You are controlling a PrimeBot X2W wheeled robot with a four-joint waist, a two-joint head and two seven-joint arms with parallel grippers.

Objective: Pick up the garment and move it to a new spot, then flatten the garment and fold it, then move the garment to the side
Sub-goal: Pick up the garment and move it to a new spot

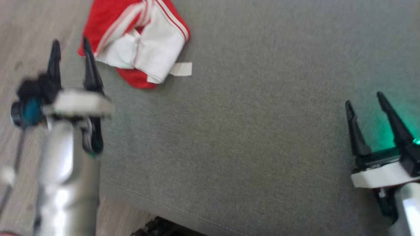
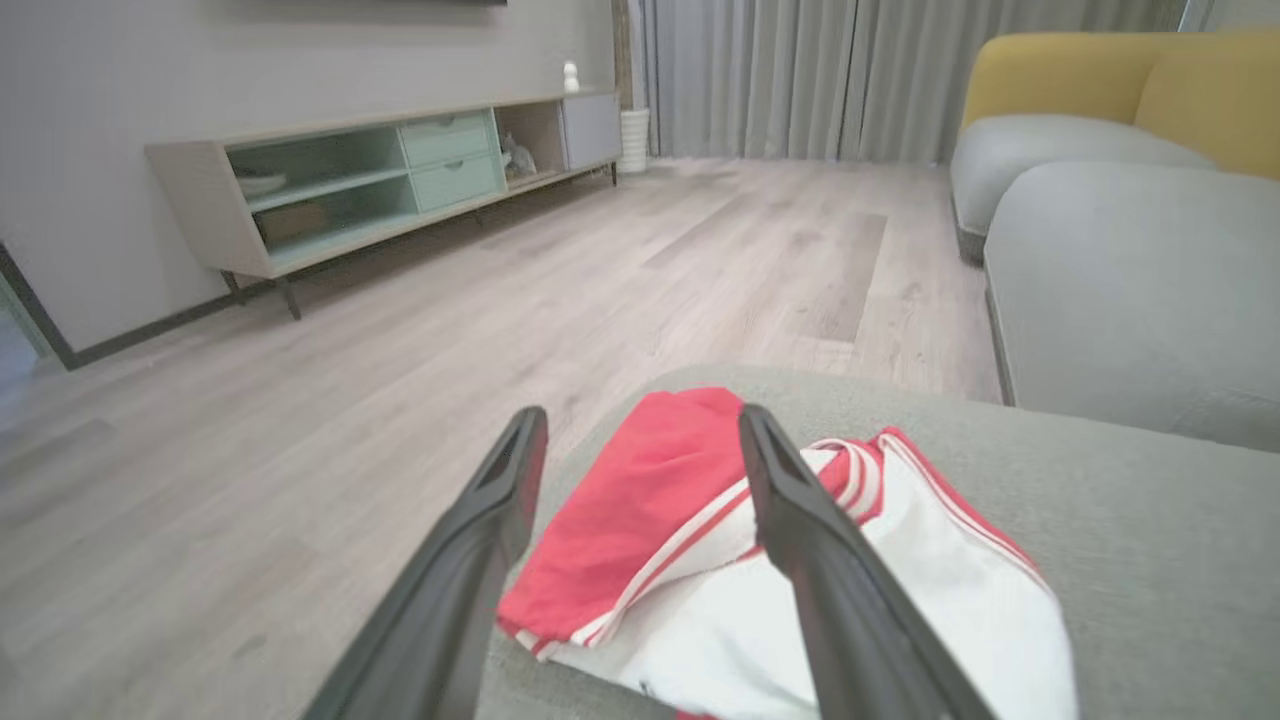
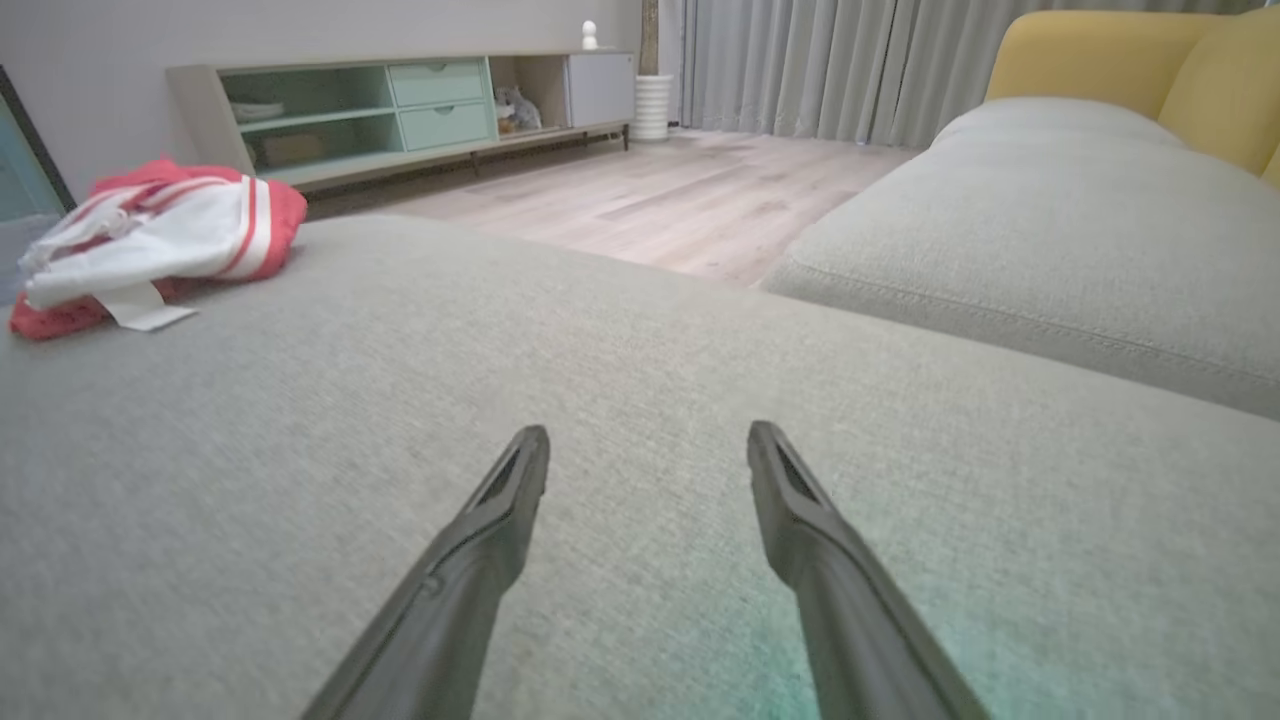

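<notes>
The garment (image 1: 141, 42) is red and white with thin stripes, lying crumpled near the far left corner of a grey cushion (image 1: 249, 131). My left gripper (image 1: 70, 46) stands open just short of the garment's left edge, nothing between its fingers. In the left wrist view the garment (image 2: 700, 560) lies right past the open left gripper (image 2: 640, 425). My right gripper (image 1: 364, 98) is open at the cushion's right side, far from the garment, which the right wrist view shows as a heap (image 3: 160, 235) at the far left. There the right gripper (image 3: 648, 440) hovers over bare cushion.
Wooden floor (image 2: 300, 400) lies beyond the cushion's left edge (image 1: 98, 183). A low sideboard (image 2: 380, 180) stands against the wall, curtains (image 2: 790, 75) behind. Another grey seat (image 3: 1050, 230) with a yellow backrest (image 3: 1130, 60) lies to the right.
</notes>
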